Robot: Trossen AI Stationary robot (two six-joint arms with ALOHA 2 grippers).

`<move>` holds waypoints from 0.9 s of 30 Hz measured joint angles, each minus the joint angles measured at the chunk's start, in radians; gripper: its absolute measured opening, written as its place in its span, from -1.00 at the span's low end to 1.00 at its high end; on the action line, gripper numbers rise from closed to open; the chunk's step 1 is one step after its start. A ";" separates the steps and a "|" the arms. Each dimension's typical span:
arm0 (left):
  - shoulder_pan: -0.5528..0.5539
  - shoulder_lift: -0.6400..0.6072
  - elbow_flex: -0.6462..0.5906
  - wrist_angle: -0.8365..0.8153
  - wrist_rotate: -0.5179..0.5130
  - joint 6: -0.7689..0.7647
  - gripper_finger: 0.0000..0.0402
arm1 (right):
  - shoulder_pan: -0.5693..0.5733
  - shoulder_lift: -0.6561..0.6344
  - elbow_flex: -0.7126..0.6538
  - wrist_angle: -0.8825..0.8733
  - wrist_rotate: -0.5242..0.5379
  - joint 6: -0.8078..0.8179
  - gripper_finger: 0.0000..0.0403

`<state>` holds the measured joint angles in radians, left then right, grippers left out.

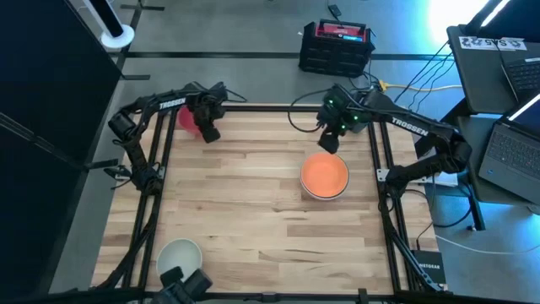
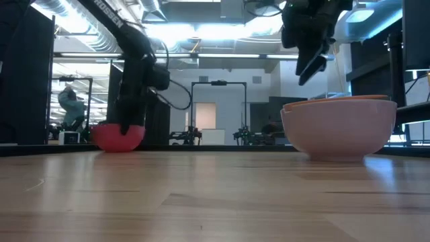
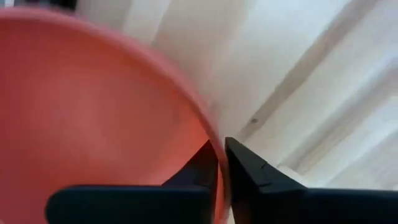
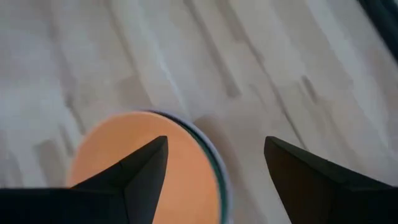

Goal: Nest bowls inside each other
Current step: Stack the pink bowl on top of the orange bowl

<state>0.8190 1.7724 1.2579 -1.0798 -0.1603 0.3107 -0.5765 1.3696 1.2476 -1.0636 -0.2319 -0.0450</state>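
Observation:
A red bowl [image 1: 186,120] stands upright on its base at the table's far left corner, also seen in the low view [image 2: 117,137]. My left gripper [image 1: 207,130] is shut on its rim. An orange bowl [image 1: 324,173] sits nested in a white bowl [image 2: 339,129] right of the table's centre. My right gripper [image 1: 331,140] hangs open just beyond and above this stack, its fingers [image 4: 149,163] touching nothing. A pale mint green bowl [image 1: 180,255] rests on its base at the near left corner. My left gripper [image 3: 221,148] pinches the red bowl's rim [image 3: 210,132] on the side toward the table's middle, one finger inside the bowl and one outside. The fingers come from above, pointing down. The bowl stands upright with its base on the table [image 2: 201,175].
Dark frame rails [image 1: 160,169] run along the table's left and right edges. A black crate [image 1: 336,46] sits beyond the far edge, and laptops [image 1: 506,143] lie off to the right. Bare wood [image 1: 253,194] lies between the red bowl and the stack.

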 joint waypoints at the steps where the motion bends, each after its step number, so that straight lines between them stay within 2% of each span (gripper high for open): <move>1: -0.017 -0.013 0.020 -0.019 0.011 0.002 -0.99 | 0.000 -0.008 0.000 -0.012 0.025 0.013 0.25; 6: -0.160 -0.075 0.179 -0.117 0.067 0.006 -1.00 | -0.013 -0.063 0.000 -0.031 0.100 0.092 0.25; 9: -0.287 -0.078 0.306 -0.170 0.073 0.023 -1.00 | -0.046 -0.112 0.000 -0.031 0.109 0.169 0.25; 12: -0.418 -0.080 0.406 -0.149 0.075 0.046 -1.00 | -0.072 -0.162 0.000 -0.031 0.110 0.226 0.25; 16: -0.566 -0.080 0.473 -0.051 0.079 0.055 -1.00 | -0.100 -0.224 0.000 -0.032 0.115 0.255 0.25; 27: -0.760 -0.015 0.485 0.407 0.079 -0.096 -1.00 | -0.141 -0.284 0.000 -0.036 0.103 0.246 0.25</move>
<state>0.0592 1.7571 1.7427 -0.6725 -0.0811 0.2146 -0.7177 1.0858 1.2476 -1.0997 -0.1292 0.2010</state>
